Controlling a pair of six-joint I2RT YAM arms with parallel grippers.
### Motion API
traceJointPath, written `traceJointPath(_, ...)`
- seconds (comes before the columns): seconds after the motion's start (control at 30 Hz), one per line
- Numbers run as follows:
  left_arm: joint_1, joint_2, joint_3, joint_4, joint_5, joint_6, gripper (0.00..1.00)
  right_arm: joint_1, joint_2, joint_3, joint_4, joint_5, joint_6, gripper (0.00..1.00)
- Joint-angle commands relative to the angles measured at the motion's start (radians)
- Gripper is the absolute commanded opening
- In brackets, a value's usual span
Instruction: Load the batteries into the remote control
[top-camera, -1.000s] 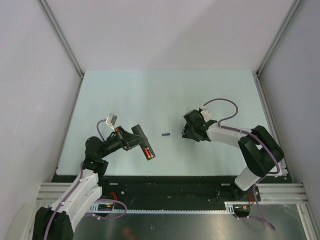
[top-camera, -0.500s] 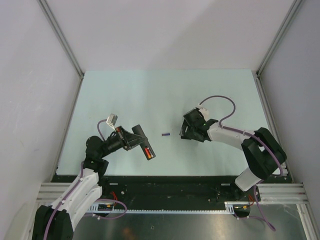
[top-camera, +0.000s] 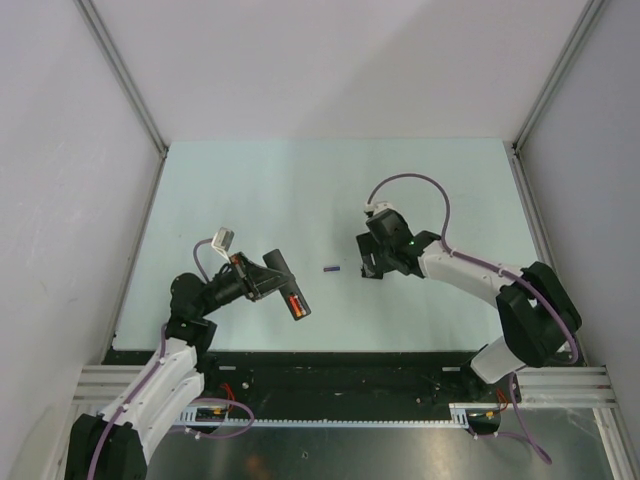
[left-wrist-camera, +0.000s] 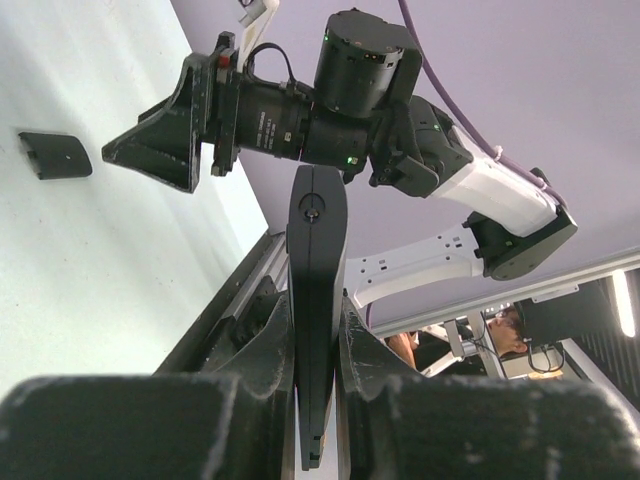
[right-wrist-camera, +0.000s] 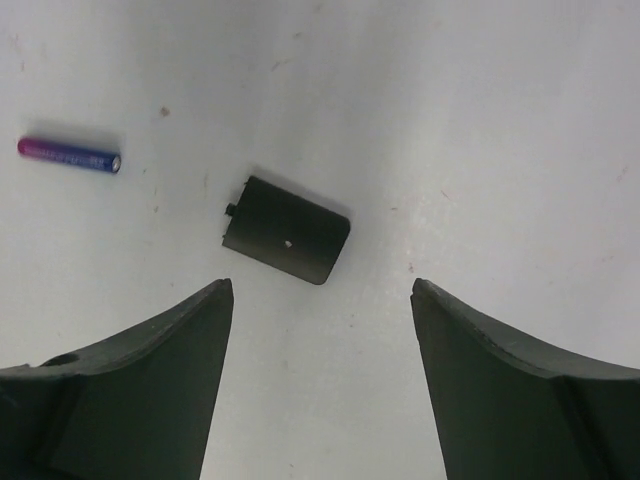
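The remote control (top-camera: 287, 292) was off the counter (top-camera: 300, 190), clamped edge-on in my left pincer (top-camera: 266, 283). The jaws were clenched on its flat sides about halfway along the bar. Its rounded end stuck out past the fingertips, pointing mostly toward the near edge of the counter. From above I could see a red battery (top-camera: 295, 305) sitting in the open bay, in the stretch of the remote that reached beyond the pincer.

The blue-purple battery (right-wrist-camera: 68, 154) lay flat on the counter between the two pincers, nearer the right one. In the right wrist view it sat ahead of that pincer and off past its left-hand finger, touching nothing.

The small black cover (right-wrist-camera: 286, 229) lay flat on the counter just ahead of the right pincer (right-wrist-camera: 320, 300). It was roughly in line with the gap between the fingers (right-wrist-camera: 150, 380) and a little toward the left-hand one, near the battery but apart from it.

That right pincer was released, jaws spread wide, with nothing between them. It hung low over the counter with its tips aimed down at the cover, and neither finger touched it. I could not make out the dark battery in any view.
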Motion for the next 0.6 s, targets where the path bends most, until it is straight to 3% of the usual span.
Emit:
traceJointPath(0.0,0.005,-0.004,0.008,0.031,0.009,0.019,0.0,0.02,0.042,0.046,0.023,-0.068,-0.207,0.78)
traceJointPath(0.13,0.005,-0.011,0.01,0.031,0.015,0.018,0.0,0.034,0.087,0.054,0.074,-0.15,-0.271,0.77)
traceJointPath(0.33,0.005,-0.022,0.005,0.029,0.032,0.015,0.0,0.051,0.173,0.082,0.094,-0.118,-0.399,0.76)
traceJointPath(0.57,0.004,-0.021,-0.002,0.031,0.038,0.018,0.0,0.014,0.232,0.085,0.097,-0.139,-0.406,0.73)
